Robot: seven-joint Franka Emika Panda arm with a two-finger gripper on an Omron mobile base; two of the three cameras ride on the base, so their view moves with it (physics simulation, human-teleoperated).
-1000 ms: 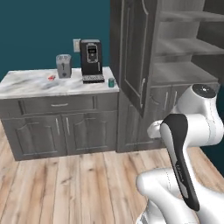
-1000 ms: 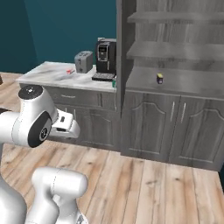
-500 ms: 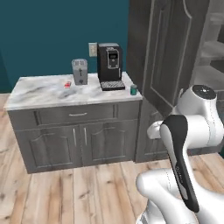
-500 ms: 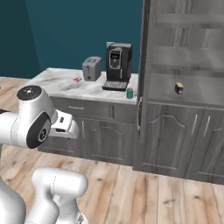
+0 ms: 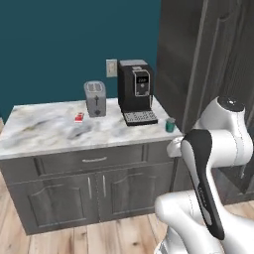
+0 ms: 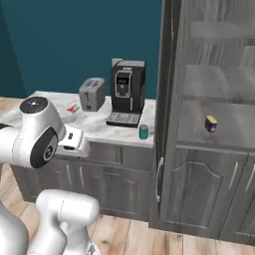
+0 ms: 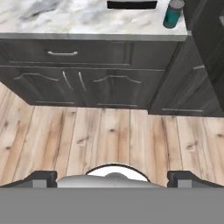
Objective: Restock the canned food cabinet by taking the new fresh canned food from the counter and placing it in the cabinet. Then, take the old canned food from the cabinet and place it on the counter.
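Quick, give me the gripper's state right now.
Gripper: open, holding nothing, aimed at the floor in front of the counter.

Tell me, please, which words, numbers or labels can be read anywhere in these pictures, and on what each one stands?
None can be read.
Coffee machine: a lit display, too small to read.
Old canned food in the cabinet: a label mark, blurred.
New fresh canned food on the counter: no text visible.

Teal can [image 6: 144, 132], veined marble counter [image 5: 49, 130]
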